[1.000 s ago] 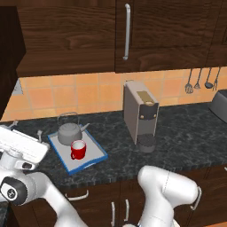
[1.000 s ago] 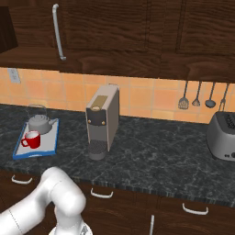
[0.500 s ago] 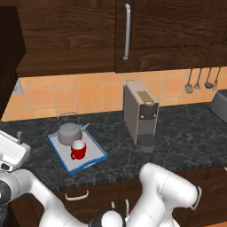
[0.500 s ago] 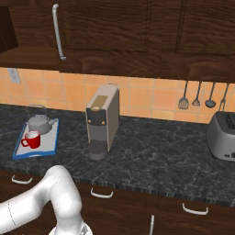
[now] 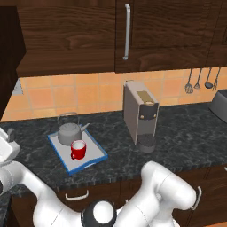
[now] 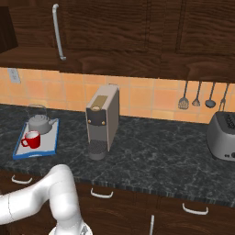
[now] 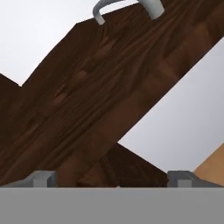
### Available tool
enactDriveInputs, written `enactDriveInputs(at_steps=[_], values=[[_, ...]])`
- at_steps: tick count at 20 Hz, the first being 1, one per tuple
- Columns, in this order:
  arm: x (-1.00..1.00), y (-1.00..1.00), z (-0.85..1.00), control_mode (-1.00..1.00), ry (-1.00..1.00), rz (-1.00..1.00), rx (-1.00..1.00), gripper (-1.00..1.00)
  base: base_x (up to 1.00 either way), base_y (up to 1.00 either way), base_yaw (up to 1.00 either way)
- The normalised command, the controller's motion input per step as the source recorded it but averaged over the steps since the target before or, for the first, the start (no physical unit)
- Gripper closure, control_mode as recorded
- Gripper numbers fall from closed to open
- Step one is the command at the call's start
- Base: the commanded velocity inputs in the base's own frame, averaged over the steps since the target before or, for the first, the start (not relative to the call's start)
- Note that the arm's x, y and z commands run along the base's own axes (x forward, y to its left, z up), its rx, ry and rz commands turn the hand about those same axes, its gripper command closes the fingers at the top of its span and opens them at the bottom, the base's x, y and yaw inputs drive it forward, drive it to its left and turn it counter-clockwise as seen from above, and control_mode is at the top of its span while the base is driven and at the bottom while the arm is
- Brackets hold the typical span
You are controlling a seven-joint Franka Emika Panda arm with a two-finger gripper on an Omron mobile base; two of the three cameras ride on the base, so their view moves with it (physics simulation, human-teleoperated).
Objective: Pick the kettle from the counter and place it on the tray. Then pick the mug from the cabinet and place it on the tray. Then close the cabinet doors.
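On the dark counter (image 5: 186, 133) we see the blue-rimmed tray (image 5: 98, 155), and on it the grey kettle (image 5: 69, 133) with the red mug (image 5: 78, 150) just in front; the same kettle (image 6: 40, 123) and mug (image 6: 31, 139) show from the right. A coffee machine (image 5: 139, 116) stands nearby. Our gripper (image 7: 112, 177) has its fingers (image 7: 43, 177) spread wide apart, empty, facing a wooden cabinet door (image 7: 92, 92) with a silver handle (image 7: 124, 8).

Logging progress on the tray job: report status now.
Pincer open, empty, facing a cabinet door. Kettle and mug both on tray. Nothing between pincer and door.
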Motion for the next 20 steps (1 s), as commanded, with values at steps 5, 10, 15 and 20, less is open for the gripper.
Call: enactDriveInputs(at_steps=[5, 10, 15, 20], values=[[-0.15, -0.11, 0.23, -1.00, -0.01, -0.02, 0.00, -1.00, 0.00, 0.00, 0.00], [-0.08, -0.06, 0.19, -1.00, -0.04, 0.00, 0.00, -1.00, 0.00, 0.00, 0.00], [-0.09, -0.24, 0.36, -1.00, -0.08, 0.00, 0.00, -1.00, 0.00, 0.00, 0.00], [-0.05, -0.36, 0.37, -1.00, -0.05, 0.00, 0.00, -1.00, 0.00, 0.00, 0.00]])
